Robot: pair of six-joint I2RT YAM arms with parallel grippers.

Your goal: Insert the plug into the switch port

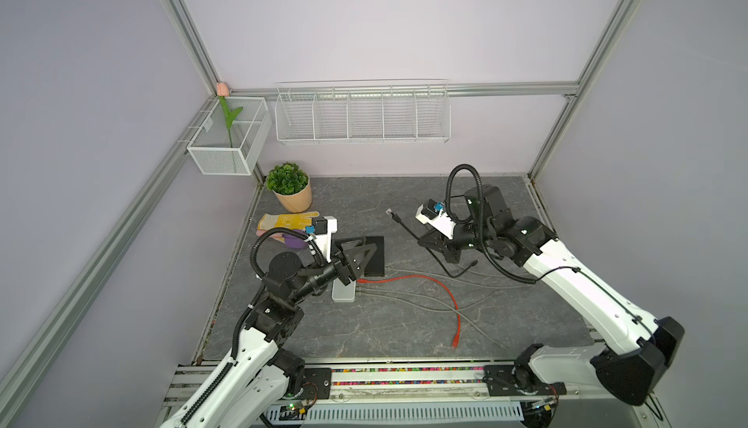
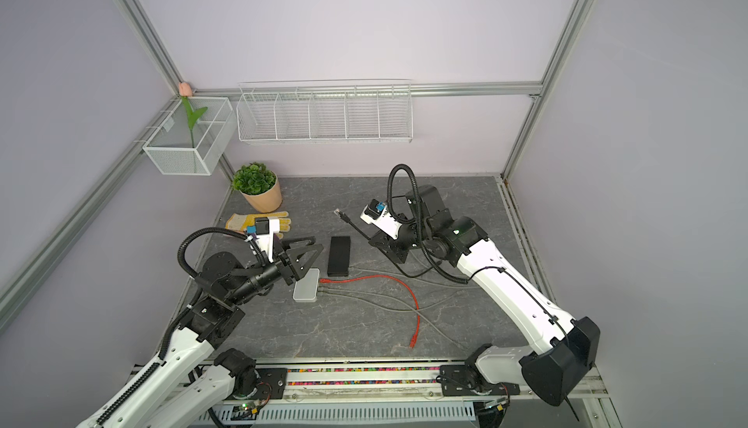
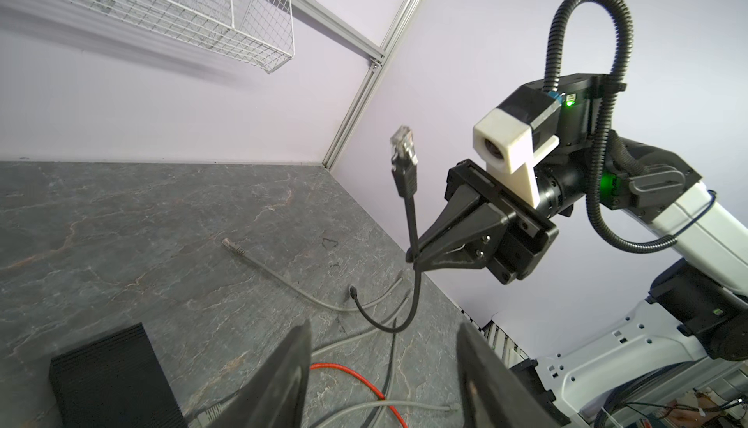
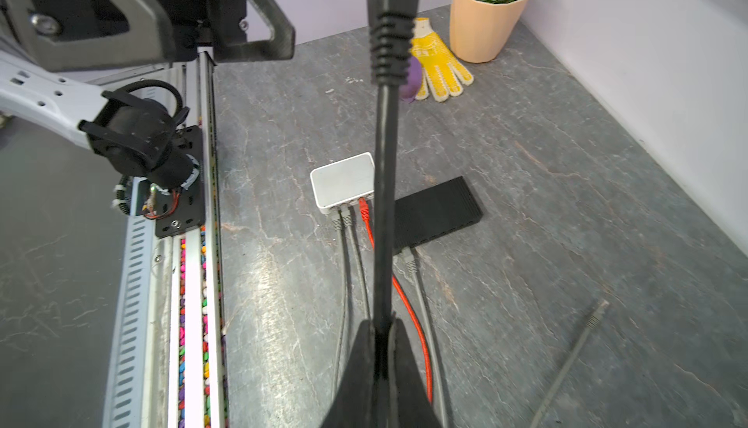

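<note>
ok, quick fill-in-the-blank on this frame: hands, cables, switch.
1. The right hand is shut on the thin black cable; its clear plastic plug is in ___ port.
2. The left hand is ___ rather than shut, with nothing in it.
3. The small white plastic switch has ___ grey cables and one red cable plugged in.
Missing words: no; open; two.
</note>
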